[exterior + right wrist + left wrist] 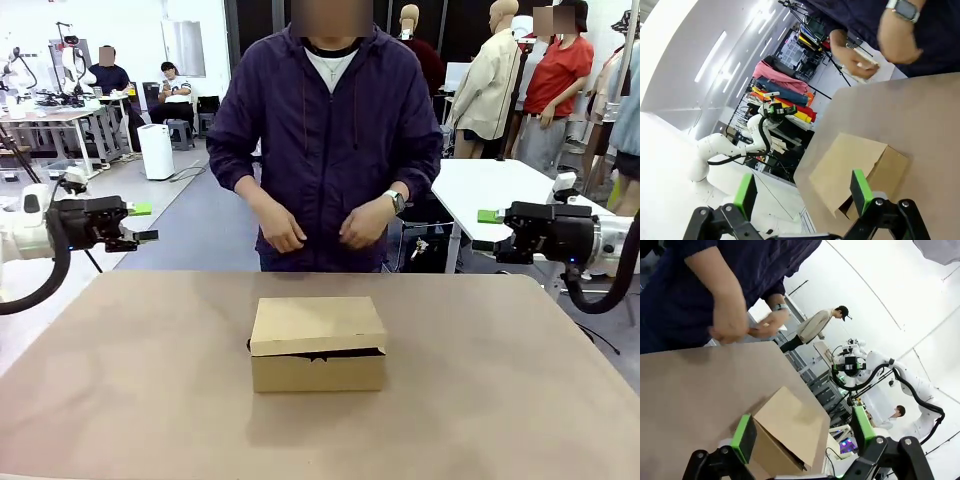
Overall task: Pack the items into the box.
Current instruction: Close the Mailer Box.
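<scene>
- The box [318,343] is small, rectangular and of plain brown cardboard; it stands near the middle of the counter [120,380], with its long side toward the robot.
- Its lid flap lies almost flat on top, and a narrow dark gap with small notches shows under the front edge of the flap.
- The front view shows both arms held off the counter's side edges, well apart from the box: the left end effector [140,224] at picture left and the right end effector [490,230] at picture right.
- In the left wrist view the left end effector [805,436] has its green pads [744,438] wide apart with nothing between them; the box [790,432] lies beyond them.
- In the right wrist view the right end effector [802,195] is likewise spread wide and empty, and the box [855,167] shows from the other side.
- The person [330,130] stands at the far side with both hands in front of the body, above the counter's far edge.
- The wrist views show that the person's hands [860,62] hold something small and pale; it is too blurred to tell what.
- The inside of the box is hidden by the flap, so I cannot tell what is in it.
</scene>
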